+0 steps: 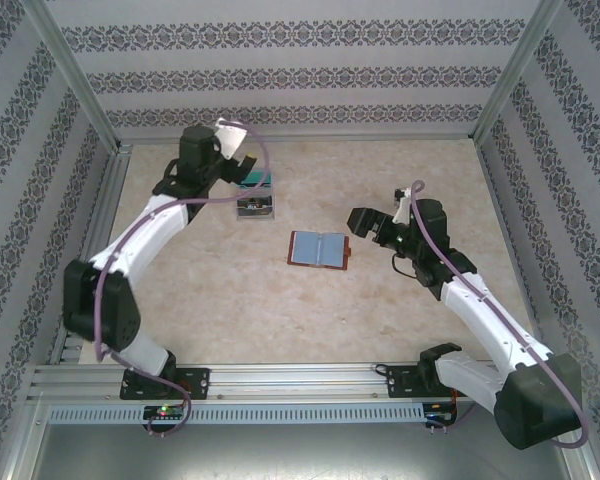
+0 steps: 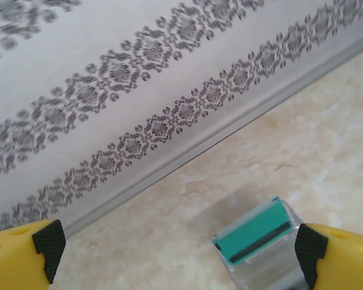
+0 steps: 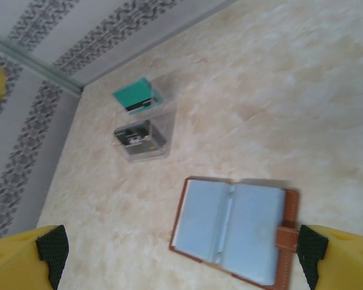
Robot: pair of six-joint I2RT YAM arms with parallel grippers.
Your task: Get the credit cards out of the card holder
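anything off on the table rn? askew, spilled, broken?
Nothing spilled or damaged. The card holder lies open and flat on the table, slightly skewed to its edges. The teal card sits tilted in the clear box, far left. Neither looks like a fault.

Top external high above the near edge, looking down on the whole tabletop (image 1: 230, 300), left wrist high and close, facing the far wall (image 2: 109, 66) past the clear box (image 2: 263, 273), right wrist lower, tilted toward the far left corner, sharing that box and the open card holder (image 3: 230, 226) with the top view
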